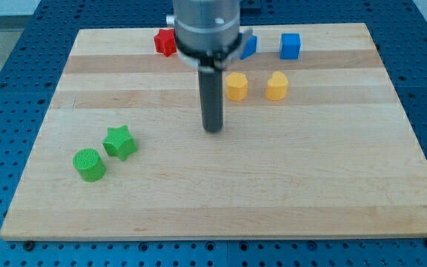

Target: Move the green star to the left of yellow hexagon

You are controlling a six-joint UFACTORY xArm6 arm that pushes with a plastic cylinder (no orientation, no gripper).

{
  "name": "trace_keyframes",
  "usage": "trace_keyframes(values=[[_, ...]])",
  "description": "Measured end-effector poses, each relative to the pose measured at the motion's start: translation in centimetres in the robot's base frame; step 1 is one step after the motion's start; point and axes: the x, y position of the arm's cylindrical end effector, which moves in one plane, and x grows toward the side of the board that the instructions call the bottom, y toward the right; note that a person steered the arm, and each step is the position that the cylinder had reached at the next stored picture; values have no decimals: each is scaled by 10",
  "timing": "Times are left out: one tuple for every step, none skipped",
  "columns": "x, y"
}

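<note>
The green star [120, 142] lies at the view's lower left on the wooden board [221, 193]. The yellow hexagon [236, 86] sits in the upper middle, just right of the rod. My tip [213, 130] rests on the board below and left of the yellow hexagon, well to the right of the green star, touching no block.
A green cylinder [89, 164] sits just below-left of the green star. A yellow heart-like block [276, 86] is right of the hexagon. A red block [164, 41] and two blue blocks [290, 46] [249, 47] line the top edge, one blue partly hidden by the arm.
</note>
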Motion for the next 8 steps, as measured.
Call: trace_keyframes(values=[[53, -32], [48, -97], [15, -156], [0, -161], [0, -161], [7, -192], [1, -197], [-8, -179]])
